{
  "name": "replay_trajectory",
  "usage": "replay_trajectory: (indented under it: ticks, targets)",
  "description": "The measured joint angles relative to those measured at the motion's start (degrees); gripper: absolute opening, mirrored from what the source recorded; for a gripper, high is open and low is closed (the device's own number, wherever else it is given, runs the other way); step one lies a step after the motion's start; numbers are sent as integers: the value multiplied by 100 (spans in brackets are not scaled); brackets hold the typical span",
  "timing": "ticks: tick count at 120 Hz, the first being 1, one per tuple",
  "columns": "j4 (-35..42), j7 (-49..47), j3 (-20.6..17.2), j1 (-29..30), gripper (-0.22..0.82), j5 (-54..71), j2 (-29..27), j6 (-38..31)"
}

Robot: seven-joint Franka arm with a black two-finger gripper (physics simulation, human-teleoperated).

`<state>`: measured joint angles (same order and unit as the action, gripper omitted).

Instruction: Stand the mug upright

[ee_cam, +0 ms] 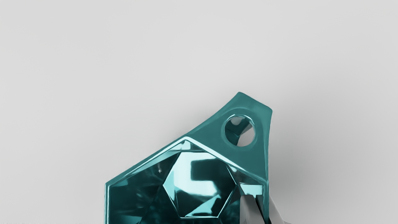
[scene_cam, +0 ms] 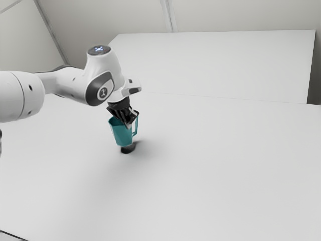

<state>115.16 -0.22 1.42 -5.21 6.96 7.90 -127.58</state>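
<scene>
The end effector (ee_cam: 262,203) grips one wall of the teal hexagonal mug (scene_cam: 121,133), one finger inside, one outside; the mug stands mouth up, roughly upright. A dark patch (scene_cam: 128,149) beneath it, probably shadow, suggests the base may hang above the white surface (scene_cam: 210,175). If so, lower it gently, base level, and part the fingers only once it sits flat, lifting straight to spare the rim. Glossy facets mirror light around the six-sided floor (ee_cam: 199,183); the handle (ee_cam: 214,133) looks satiny, pierced by a round hole.
</scene>
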Motion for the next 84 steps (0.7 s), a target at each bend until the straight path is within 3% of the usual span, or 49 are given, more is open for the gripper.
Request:
replay_trajectory:
  ticks: [56, 84]
  targets:
    - [-5, -390, -1, -8, -18, 19, 153, -140]
    - [-3, -480, -1, -33, -2, 3, 200, -174]
